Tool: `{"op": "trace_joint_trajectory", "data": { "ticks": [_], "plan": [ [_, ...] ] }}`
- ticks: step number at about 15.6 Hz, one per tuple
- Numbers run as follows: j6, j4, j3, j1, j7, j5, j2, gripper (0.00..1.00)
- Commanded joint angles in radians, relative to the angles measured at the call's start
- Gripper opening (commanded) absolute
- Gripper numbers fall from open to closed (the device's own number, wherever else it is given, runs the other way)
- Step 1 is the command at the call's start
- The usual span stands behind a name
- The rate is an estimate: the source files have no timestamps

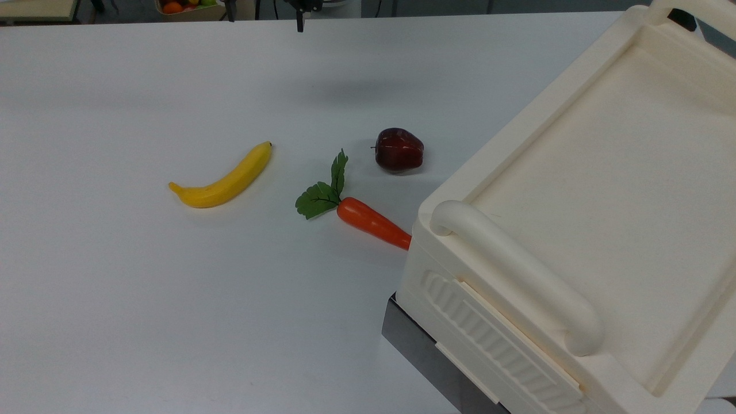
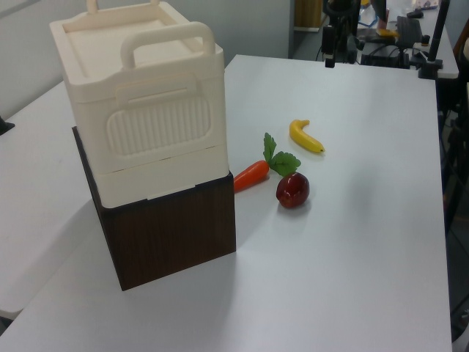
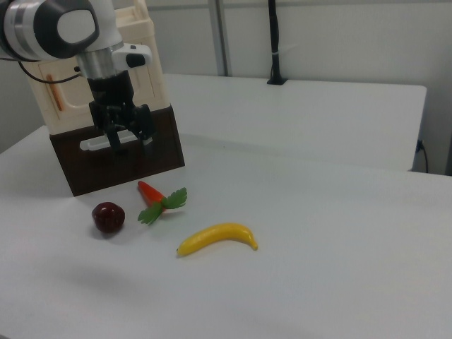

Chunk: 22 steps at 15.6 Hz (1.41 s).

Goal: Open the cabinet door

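On the cabinet's face in the right view: the cabinet door [image 3: 51,113] is seen shut, flush with the cream body, an orange strip at one edge; the cabinet is stacked on a dark wooden box [image 2: 172,227].
Gripper: the gripper [image 3: 129,140] is held above the table with its fingers parted and nothing between them; in the top view it is placed well apart from the cabinet.
Risk, wrong part: the ribbed panel [image 2: 159,125] or the handle bar [image 1: 517,270] could be taken for the door.
Risk, tipping: the cabinet could be dragged off the box if the door edge is pulled hard.
Risk, clutter: the carrot [image 1: 371,221], close to the box, and the apple [image 1: 399,150] could be knocked; the banana [image 1: 224,178] less so.
Surface: a smooth white table [image 1: 144,299] is used.
Room: a second white table [image 3: 304,113] and a fruit crate [image 1: 184,7] are seen behind.
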<state>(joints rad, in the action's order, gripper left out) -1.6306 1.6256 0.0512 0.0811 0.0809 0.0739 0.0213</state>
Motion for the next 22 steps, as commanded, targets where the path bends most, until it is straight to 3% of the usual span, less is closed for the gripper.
{"op": "trace_joint_trajectory", "data": {
  "ticks": [1, 13, 19, 22],
  "plan": [
    [0.033, -0.006, 0.004, -0.009, -0.032, -0.022, -0.012, 1.00],
    [0.054, -0.073, 0.001, -0.012, -0.030, -0.026, 0.003, 1.00],
    [0.051, -0.133, -0.036, -0.007, -0.145, -0.179, 0.012, 1.00],
    [0.026, -0.185, -0.095, -0.004, -0.151, -0.195, 0.035, 1.00]
  ]
}}
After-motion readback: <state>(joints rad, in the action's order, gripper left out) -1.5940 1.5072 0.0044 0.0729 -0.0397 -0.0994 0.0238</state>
